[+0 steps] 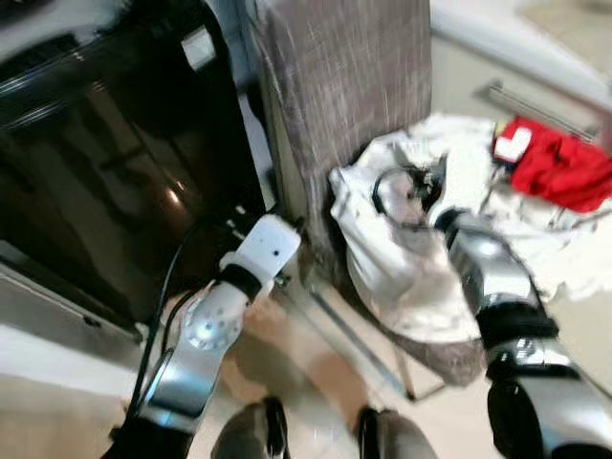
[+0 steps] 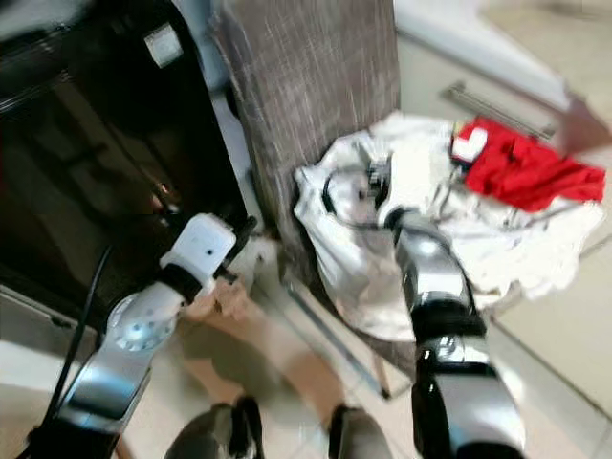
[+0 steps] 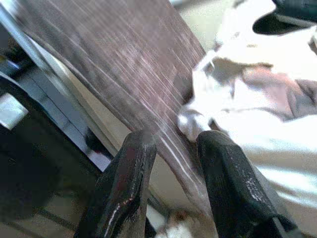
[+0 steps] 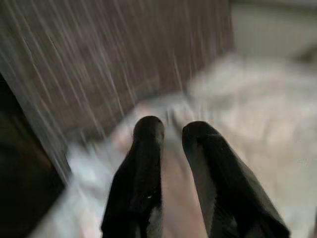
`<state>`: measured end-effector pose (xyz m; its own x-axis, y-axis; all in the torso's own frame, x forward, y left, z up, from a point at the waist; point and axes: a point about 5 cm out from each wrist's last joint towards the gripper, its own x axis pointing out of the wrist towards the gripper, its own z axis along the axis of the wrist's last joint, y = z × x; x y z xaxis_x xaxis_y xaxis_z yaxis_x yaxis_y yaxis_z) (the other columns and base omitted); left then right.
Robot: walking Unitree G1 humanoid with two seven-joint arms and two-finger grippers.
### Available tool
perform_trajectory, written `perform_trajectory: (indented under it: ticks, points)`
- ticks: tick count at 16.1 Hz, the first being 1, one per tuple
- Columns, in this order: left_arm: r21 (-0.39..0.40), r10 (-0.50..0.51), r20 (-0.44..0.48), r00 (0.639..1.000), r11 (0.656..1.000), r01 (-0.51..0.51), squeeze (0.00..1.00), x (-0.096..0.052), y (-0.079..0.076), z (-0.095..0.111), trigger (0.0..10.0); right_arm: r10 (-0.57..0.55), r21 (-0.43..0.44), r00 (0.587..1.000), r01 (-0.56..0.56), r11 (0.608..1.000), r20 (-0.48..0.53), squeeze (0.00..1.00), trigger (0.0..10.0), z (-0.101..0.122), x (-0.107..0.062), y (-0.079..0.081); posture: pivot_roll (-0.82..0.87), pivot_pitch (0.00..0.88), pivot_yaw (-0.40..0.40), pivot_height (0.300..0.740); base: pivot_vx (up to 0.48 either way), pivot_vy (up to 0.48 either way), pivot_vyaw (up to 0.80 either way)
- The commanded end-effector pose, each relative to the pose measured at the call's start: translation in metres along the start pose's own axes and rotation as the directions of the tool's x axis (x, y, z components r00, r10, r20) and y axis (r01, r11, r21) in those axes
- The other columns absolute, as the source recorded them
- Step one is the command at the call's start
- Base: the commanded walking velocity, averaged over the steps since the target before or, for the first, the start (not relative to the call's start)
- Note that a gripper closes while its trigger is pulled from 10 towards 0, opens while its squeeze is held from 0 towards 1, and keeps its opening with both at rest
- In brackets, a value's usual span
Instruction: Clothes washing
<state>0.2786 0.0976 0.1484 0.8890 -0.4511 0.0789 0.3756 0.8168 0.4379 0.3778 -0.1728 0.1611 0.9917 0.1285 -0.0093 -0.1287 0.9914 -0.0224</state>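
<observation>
A chair with a tall brown woven back stands in front of me, with white clothes (image 1: 402,277) heaped on its seat and a red garment (image 1: 559,167) on top of them. My right gripper (image 1: 421,186) reaches onto the white pile; in the right wrist view its fingers (image 4: 148,134) are narrowly apart over pale cloth, holding nothing. My left gripper (image 3: 173,141) is low at the chair's left corner, open and empty, pointing along the woven back. All views are blurred.
A glossy black appliance front (image 1: 105,172) fills the left, close to my left arm. A pale cabinet with a metal handle (image 1: 535,100) runs behind the clothes. The chair's metal leg frame (image 1: 368,349) and my feet (image 1: 273,430) are on the tiled floor.
</observation>
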Motion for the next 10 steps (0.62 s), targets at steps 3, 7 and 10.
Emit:
perform_trajectory:
  ticks: [3,7,10]
  points:
    - [0.026,-0.109,0.114,0.988,0.994,0.107,0.00,0.005,-0.002,0.008,10.0,0.009,-0.001,0.997,-0.009,1.000,0.074,0.00,0.0,0.029,0.005,-0.002,-0.11,0.000,0.050,0.740,0.000,0.000,0.00]
    - [0.089,-0.172,0.116,0.978,0.983,0.162,0.00,0.004,-0.005,0.004,10.0,-0.134,-0.045,0.990,0.132,0.990,-0.037,0.00,10.0,0.008,0.002,-0.018,-0.11,0.000,0.061,0.740,0.000,0.000,0.00]
    - [0.115,-0.202,0.126,0.971,0.976,0.187,0.00,0.001,-0.003,0.001,10.0,-0.466,-0.084,0.883,0.461,0.884,-0.057,1.00,10.0,-0.030,-0.046,-0.051,-0.11,0.023,0.067,0.740,0.000,0.000,0.00]
